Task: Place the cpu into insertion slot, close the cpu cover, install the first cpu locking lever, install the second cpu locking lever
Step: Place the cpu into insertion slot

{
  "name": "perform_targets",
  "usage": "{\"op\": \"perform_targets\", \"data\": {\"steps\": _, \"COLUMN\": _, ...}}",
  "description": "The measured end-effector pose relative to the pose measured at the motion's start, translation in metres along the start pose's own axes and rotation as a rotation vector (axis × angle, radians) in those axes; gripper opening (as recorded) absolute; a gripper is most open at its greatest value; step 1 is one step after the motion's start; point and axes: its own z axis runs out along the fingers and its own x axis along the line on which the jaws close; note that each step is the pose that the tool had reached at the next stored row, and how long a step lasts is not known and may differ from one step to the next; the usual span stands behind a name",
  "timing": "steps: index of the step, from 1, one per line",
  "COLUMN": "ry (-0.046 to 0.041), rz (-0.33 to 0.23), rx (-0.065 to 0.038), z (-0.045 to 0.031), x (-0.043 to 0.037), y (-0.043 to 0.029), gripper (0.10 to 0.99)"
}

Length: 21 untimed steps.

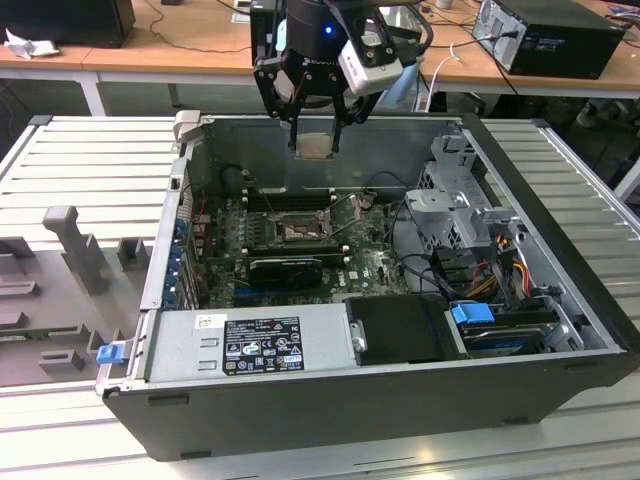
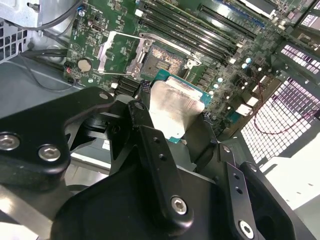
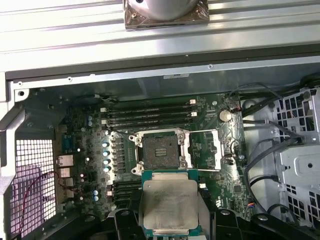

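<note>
**Claw.** The black two-fingered claw (image 1: 315, 138) is closed on the small flat square cpu with a pale silver-beige metal face (image 1: 315, 148). It pinches the chip across two opposite edges.

**Position.** The cpu hangs in the air above the open dark-grey computer case (image 1: 560, 300), which stands on the pale ribbed metal worktop (image 1: 90, 170). It is clear of the green board.

**Socket.** The square black insertion slot with a silvery metal rim (image 3: 161, 150) lies bare. The thin silver metal cpu cover frame (image 3: 206, 149) is swung open beside it.

**Handling, as judged.**
- The chip is light and rigid.
- Its smooth metal face is likely slippery.
- Its underside contacts are fragile, as are the slot's contacts.
- An edge hold suits it, leaving the face and underside untouched.
- Any tilt in the grip would risk a skewed seating.
</note>
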Motion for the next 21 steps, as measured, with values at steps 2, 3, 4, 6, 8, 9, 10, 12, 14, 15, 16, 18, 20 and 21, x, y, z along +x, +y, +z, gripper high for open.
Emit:
{"op": "perform_targets", "data": {"steps": 2, "ry": -0.0009, "rz": 0.01, "rx": 0.0, "z": 0.0, "x": 0.0, "y": 0.0, "gripper": 0.525}}
{"op": "perform_targets", "data": {"steps": 3, "ry": -0.0016, "rz": 0.018, "rx": 0.0, "z": 0.0, "x": 0.0, "y": 0.0, "gripper": 0.525}}
{"op": "perform_targets", "data": {"steps": 4, "ry": -0.0022, "rz": 0.024, "rx": -0.001, "z": 0.0, "x": 0.0, "y": 0.0, "gripper": 0.525}}
{"op": "perform_targets", "data": {"steps": 6, "ry": -0.0029, "rz": 0.032, "rx": -0.001, "z": 0.0, "x": 0.0, "y": 0.0, "gripper": 0.525}}
{"op": "perform_targets", "data": {"steps": 8, "ry": -0.0032, "rz": 0.036, "rx": -0.001, "z": 0.0001, "x": 0.0, "y": 0.0, "gripper": 0.525}}
{"op": "perform_targets", "data": {"steps": 9, "ry": -0.0033, "rz": 0.037, "rx": -0.001, "z": 0.0009, "x": 0.0, "y": -0.0001, "gripper": 0.525}}
{"op": "perform_targets", "data": {"steps": 10, "ry": -0.0033, "rz": 0.037, "rx": -0.001, "z": 0.0016, "x": 0.0, "y": -0.0001, "gripper": 0.525}}
{"op": "perform_targets", "data": {"steps": 12, "ry": -0.0032, "rz": 0.037, "rx": -0.001, "z": 0.0023, "x": 0.0, "y": -0.0002, "gripper": 0.525}}
{"op": "perform_targets", "data": {"steps": 14, "ry": -0.0033, "rz": 0.039, "rx": -0.001, "z": 0.0025, "x": -0.0001, "y": -0.0002, "gripper": 0.525}}
{"op": "perform_targets", "data": {"steps": 15, "ry": -0.0036, "rz": 0.041, "rx": -0.001, "z": 0.0026, "x": -0.0001, "y": -0.0003, "gripper": 0.525}}
{"op": "perform_targets", "data": {"steps": 16, "ry": -0.0039, "rz": 0.044, "rx": -0.001, "z": 0.0026, "x": 0.0, "y": -0.0003, "gripper": 0.525}}
{"op": "perform_targets", "data": {"steps": 18, "ry": -0.0045, "rz": 0.051, "rx": -0.001, "z": 0.0027, "x": -0.0001, "y": -0.0003, "gripper": 0.525}}
{"op": "perform_targets", "data": {"steps": 20, "ry": -0.005, "rz": 0.057, "rx": -0.001, "z": 0.0027, "x": 0.0, "y": -0.0003, "gripper": 0.525}}
{"op": "perform_targets", "data": {"steps": 21, "ry": -0.0052, "rz": 0.059, "rx": -0.001, "z": 0.0027, "x": 0.0, "y": -0.0003, "gripper": 0.525}}
